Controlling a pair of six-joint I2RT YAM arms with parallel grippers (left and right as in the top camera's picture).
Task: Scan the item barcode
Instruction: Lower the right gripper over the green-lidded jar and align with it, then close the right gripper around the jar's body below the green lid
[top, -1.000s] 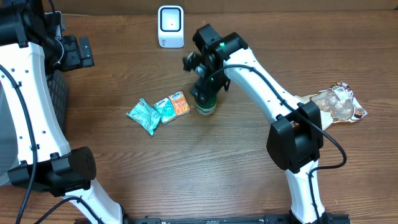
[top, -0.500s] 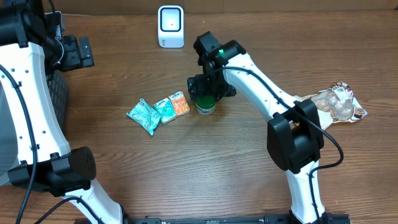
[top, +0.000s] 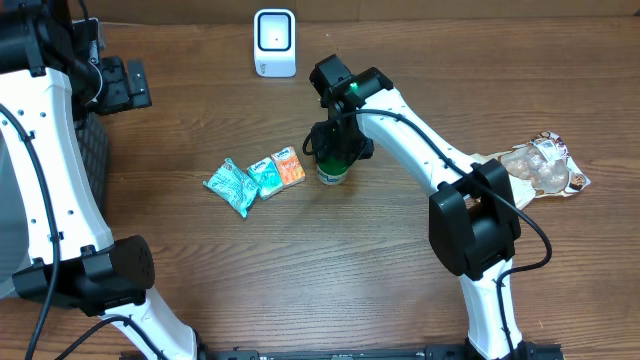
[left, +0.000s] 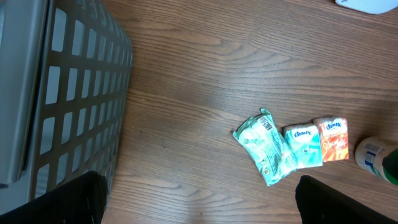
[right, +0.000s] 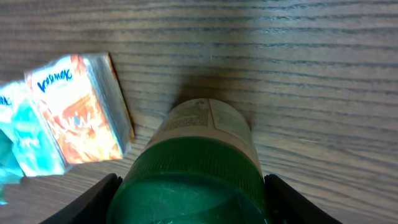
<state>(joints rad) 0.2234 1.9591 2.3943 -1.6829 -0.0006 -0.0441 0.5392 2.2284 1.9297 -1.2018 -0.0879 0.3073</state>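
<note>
Right wrist, green-capped bottle upright, long axis vertical, cap uppermost

Matt wood-grain table, ribbed green plastic cap

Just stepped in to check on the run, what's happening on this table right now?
The right pincer is down around the green-capped bottle, a finger on each side of the cap; whether it grips is unclear. The white scanner stands apart from it, so the barcode is not yet at the scanner. The left pincer hangs open by the grey basket, holding nothing. Tissue packs lie beside the bottle.
</note>
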